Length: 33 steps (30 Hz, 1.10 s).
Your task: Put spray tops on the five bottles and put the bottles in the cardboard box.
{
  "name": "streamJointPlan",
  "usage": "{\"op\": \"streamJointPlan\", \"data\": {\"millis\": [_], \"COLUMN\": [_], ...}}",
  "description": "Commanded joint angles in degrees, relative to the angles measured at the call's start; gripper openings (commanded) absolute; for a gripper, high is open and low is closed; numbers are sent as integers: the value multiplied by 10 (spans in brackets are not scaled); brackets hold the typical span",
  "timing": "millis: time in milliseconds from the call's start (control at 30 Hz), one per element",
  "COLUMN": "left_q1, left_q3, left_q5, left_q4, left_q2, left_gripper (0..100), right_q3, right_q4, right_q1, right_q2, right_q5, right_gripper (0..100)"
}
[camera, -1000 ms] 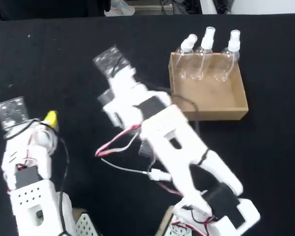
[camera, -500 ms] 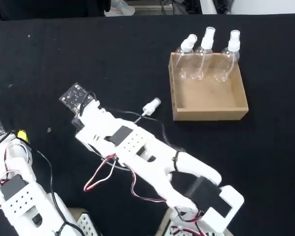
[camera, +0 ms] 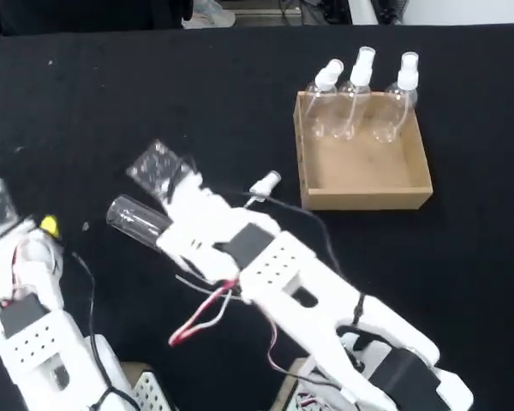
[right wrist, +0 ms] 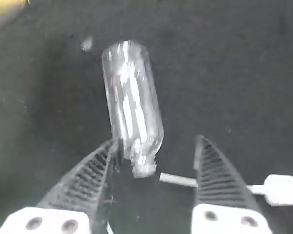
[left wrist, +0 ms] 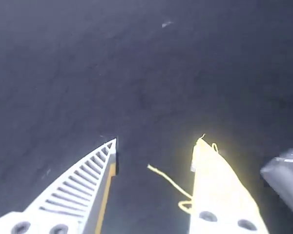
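Straddling bottle (right wrist: 132, 97) neck, right end effector (right wrist: 157, 140) half open.

Black desk (camera: 103, 94) all around me, matte and dark, a few pale specks scattered across the cloth. Past its far edge there's a thin strip of room, with dark cables (camera: 313, 10) tangled there and a white surface (camera: 467, 10) at the corner.
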Motion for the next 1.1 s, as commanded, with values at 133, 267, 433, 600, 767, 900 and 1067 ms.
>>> {"op": "streamJointPlan", "data": {"millis": [133, 267, 433, 600, 767, 900, 1067], "left_q1": [125, 170, 225, 233, 239, 251, 259], "left_q3": [-271, -363, -444, -488, -495, -495, -489], "left_q5": [11, 11, 7, -22, -22, -23, -26], "left_q4": [80, 81, 64, 66, 65, 66, 88], "left_q2": [200, 322, 473, 584, 622, 636, 648], "left_gripper": [248, 248, 248, 246, 246, 248, 249], "right_q3": [84, 85, 99, 103, 85, 82, 101], "right_q4": [-125, -125, -125, -124, -71, -61, -75], "right_q1": [-21, -10, -14, -14, -14, -26, -61], "right_q2": [-20, -18, -22, -22, -22, -18, -17], "right_q5": [7, 4, -13, -72, -120, -122, -121], "right_gripper": [114, 113, 113, 113, 113, 113, 113]}}
